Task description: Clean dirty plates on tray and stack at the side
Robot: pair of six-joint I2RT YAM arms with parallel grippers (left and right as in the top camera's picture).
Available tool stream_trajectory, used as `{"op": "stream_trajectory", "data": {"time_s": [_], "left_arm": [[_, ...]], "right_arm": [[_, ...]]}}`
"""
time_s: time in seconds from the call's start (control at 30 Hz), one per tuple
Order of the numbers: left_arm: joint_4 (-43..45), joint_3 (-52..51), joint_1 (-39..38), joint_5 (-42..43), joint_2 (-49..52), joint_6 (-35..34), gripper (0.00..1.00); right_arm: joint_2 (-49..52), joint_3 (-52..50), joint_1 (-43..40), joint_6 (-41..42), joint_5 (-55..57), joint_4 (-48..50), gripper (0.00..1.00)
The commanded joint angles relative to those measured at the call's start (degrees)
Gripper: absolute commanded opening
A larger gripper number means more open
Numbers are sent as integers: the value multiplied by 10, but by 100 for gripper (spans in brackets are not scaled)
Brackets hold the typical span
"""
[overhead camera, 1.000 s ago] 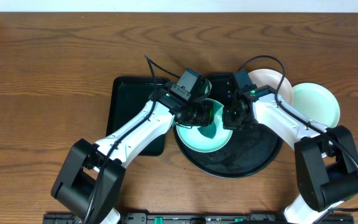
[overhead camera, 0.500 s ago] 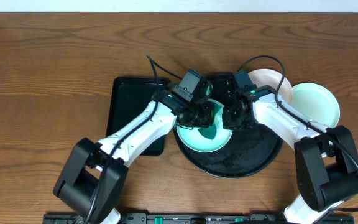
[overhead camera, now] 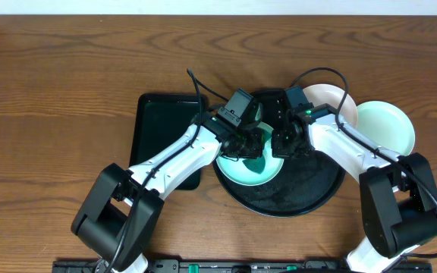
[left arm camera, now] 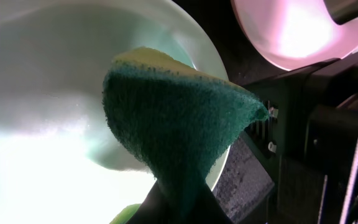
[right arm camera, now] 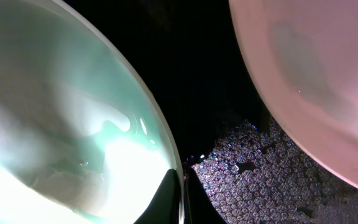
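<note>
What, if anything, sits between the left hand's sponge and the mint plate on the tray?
Nothing visible. The sponge in the left hand hangs directly over the plate. The right hand pinches its rim off to the side, not between them.

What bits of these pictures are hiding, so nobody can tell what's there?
- Middle of the mint plate: overhead, the arms and the sponge cover it; in the wrist views glare washes it out, so I can't tell if any smear remains.
- Left gripper: in the left wrist view the sponge hides the inner sides of its fingers.
- White plate: overhead, the right arm covers part; both wrist views cut it off at the edge.
</note>
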Motion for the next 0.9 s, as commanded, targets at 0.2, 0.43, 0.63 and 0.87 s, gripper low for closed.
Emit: {"op": "stream_trajectory", "data": {"time_s": [0.2, 0.43, 0.63, 0.87], "left_arm": [[11, -2, 0, -6, 38, -1, 8], [15, -2, 0, -6, 60, 0, 8], [17, -2, 1, -29, 61, 0, 8], [17, -3, 1, -44, 61, 2, 8]], "right_arm": [[2, -3, 8, 0, -7, 0, 1], [2, -3, 8, 0, -7, 0, 1], [2, -3, 8, 0, -7, 0, 1], [2, -3, 8, 0, -7, 0, 1]]}}
